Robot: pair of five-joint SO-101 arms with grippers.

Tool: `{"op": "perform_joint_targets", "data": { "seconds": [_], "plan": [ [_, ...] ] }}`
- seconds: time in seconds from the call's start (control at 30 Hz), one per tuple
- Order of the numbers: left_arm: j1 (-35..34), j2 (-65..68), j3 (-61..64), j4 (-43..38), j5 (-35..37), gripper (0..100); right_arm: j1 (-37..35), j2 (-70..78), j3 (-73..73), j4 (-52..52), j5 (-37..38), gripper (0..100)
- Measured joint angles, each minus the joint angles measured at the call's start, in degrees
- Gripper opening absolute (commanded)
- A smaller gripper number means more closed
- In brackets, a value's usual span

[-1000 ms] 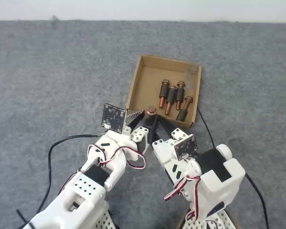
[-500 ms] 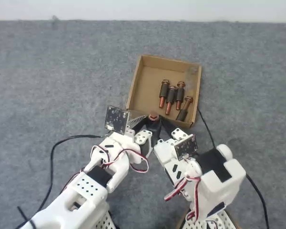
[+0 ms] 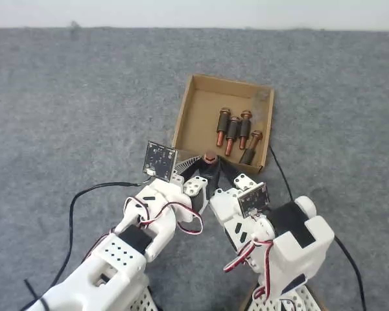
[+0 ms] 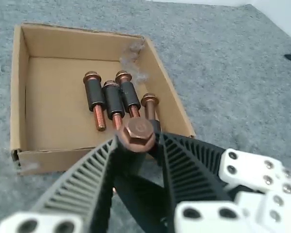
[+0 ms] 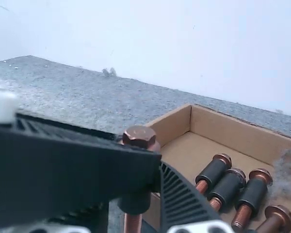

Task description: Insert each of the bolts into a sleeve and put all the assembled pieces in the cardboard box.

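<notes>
Gripping a bolt point(image 4: 138, 133), the left gripper point(image 4: 138, 141) meets the right gripper point(image 5: 154, 187), clamped on its sleeve point(image 5: 134, 204), beside the cardboard box point(image 3: 183, 116)

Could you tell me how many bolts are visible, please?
5: four sleeved bolts lie in the cardboard box; the fifth bolt stands upright between the left gripper and right gripper, outside the box.

The tool point(image 4: 138, 149) pinches a bolt point(image 4: 138, 134) between two black ribbed fingers point(image 4: 87, 179), with the bolt's copper head on top. Just behind it, an open box point(image 4: 19, 97) sits on the grey worktop point(image 4: 223, 58). Four sleeved bolts point(image 4: 112, 99) lie inside, side by side.
</notes>
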Motion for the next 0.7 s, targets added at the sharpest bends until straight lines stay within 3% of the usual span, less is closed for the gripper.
{"op": "perform_joint_targets", "data": {
  "seconds": [0.53,0.7],
  "plan": [
    [0.3,-2.3,-0.8,0.4,-1.0,13,0.8,-0.1,0.1,-0.1,-0.2,0.6],
    [1.3,-14.8,-0.8,8.7,-1.4,13,1.2,-0.7,0.2,-0.1,-0.1,0.6]
  ]
}}
